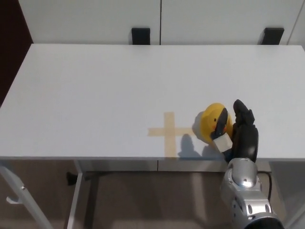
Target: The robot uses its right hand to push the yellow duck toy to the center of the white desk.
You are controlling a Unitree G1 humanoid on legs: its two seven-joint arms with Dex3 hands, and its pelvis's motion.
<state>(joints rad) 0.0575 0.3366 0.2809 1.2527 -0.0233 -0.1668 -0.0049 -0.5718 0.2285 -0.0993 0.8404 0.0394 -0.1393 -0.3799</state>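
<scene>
Touching the right hand (237,135), duck (213,125) (facing unclear) sits beside cross (170,132).

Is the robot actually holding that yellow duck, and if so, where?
Not gripped: the right hand presses against the right side of the yellow duck, fingers apart, pushing it. The left hand is out of view.

no readable text, labels or numbers, only a tan tape cross (169,132) on the white desk (95,90)

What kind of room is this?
Probably a robot test room or lab: a bare white desk with a tape cross marking its middle, a toy duck, and the robot's right hand.
</scene>
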